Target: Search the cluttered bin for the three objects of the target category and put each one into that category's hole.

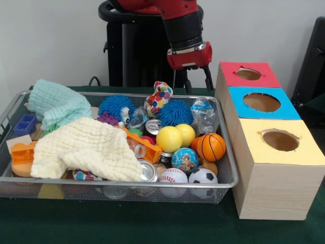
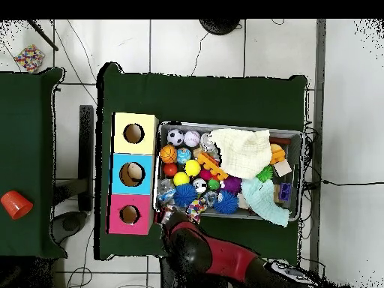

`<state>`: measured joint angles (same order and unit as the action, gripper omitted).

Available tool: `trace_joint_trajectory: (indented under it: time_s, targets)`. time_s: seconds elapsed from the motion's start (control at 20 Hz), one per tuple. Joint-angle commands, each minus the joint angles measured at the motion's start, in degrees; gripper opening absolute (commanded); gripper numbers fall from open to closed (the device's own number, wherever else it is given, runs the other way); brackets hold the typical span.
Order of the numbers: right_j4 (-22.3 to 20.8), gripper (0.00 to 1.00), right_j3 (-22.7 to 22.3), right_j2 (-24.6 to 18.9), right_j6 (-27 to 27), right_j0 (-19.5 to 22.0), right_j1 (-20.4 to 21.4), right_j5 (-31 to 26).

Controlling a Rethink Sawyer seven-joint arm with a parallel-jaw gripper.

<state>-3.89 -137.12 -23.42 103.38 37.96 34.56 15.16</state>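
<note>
1. Green-covered bench (image 1: 152, 229) carries a wire mesh bin (image 1: 223, 152) and, beside it, a wooden box (image 1: 269, 188) with red, blue and yellow hole panels.
2. Red and black arm ends in fingers (image 1: 192, 79) hanging above the bin's far edge, near the red panel (image 1: 249, 74); they are open.
3. Balls lie clustered at the bin's box-side end: orange basketball (image 1: 210, 147), two yellow balls (image 1: 169, 139), globe ball (image 1: 185, 159), baseball (image 1: 173, 177), soccer ball (image 1: 203, 177).
4. Cream waffle cloth (image 1: 86, 150) and mint cloth (image 1: 58, 104) cover the other end.
</note>
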Motion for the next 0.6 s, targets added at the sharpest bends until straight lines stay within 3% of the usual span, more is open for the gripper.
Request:
trace_joint_trajectory:
  time_s: [0.05,0.6]
  targets:
    - [-0.8,1.0,6.6,2.0,11.8,-1.4,-4.8,7.3]
    - [-0.9,1.0,6.3,2.2,14.0,-1.9,-6.6,13.3]
